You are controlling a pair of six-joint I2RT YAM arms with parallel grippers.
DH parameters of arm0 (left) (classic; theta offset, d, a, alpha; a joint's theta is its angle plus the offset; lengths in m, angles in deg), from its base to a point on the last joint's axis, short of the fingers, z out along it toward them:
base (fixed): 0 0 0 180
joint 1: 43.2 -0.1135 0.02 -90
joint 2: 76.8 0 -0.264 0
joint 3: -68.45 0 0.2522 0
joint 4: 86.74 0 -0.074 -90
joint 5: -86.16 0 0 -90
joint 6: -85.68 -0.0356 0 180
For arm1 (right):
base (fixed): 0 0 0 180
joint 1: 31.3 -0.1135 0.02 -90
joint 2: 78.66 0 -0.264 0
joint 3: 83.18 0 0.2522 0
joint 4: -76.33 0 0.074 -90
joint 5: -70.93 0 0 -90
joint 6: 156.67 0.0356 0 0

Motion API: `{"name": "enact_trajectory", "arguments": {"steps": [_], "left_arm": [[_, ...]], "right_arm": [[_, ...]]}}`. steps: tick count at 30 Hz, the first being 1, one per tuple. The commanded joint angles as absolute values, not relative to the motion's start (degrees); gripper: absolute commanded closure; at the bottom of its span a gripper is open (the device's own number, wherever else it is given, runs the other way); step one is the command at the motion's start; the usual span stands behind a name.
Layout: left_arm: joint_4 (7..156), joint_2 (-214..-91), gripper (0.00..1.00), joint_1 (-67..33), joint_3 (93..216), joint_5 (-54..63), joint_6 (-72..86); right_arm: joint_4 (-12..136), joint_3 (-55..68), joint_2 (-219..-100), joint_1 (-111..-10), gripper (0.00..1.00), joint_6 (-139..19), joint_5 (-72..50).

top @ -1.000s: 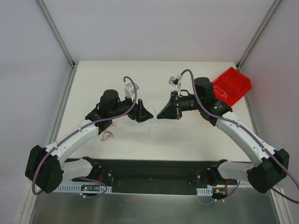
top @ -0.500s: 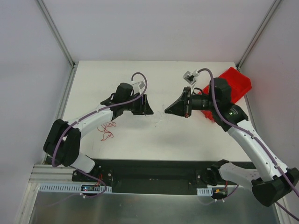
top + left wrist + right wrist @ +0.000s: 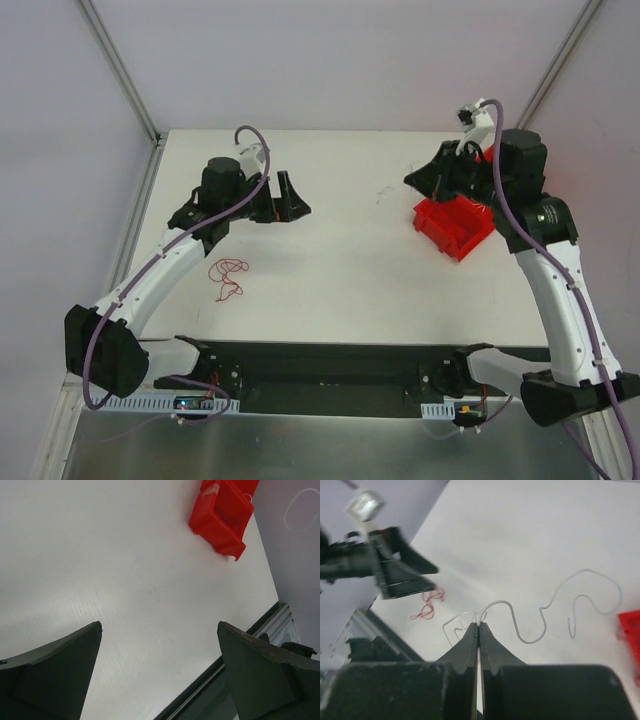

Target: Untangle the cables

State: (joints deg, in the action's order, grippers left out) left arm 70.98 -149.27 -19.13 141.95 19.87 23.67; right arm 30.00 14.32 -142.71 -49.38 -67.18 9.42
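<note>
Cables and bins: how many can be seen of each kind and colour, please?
red cable: 1, lying on the table
whitish cable: 2, one pinched in the right gripper, one in the red bin
red bin: 1, holding a whitish cable
Total: 4

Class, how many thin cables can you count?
3: red cable lying loose at left; white cable pinched in the right gripper; white cable in the red bin. The bin may hide more.
</note>
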Motion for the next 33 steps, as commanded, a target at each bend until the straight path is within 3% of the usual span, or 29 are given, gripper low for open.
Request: {"name": "enact_trajectory", "arguments": {"steps": [1, 16, 33], "left_arm": [[68.25, -147.38, 0.01, -24.03, 143.82, 22.00, 19.06], [68.16, -148.17, 0.02, -25.71, 142.59, 30.88, 17.30], [68.25, -150.54, 0.03, -28.08, 142.59, 32.82, 18.09]], "right_arm": [[22.42, 22.14, -148.60, -42.65, 1.00, -63.69, -2.01], [23.10, 29.99, -168.30, -20.76, 1.00, -51.82, -4.22], [31.28, 30.78, -186.41, -15.48, 1.00, -51.38, -6.76]]}}
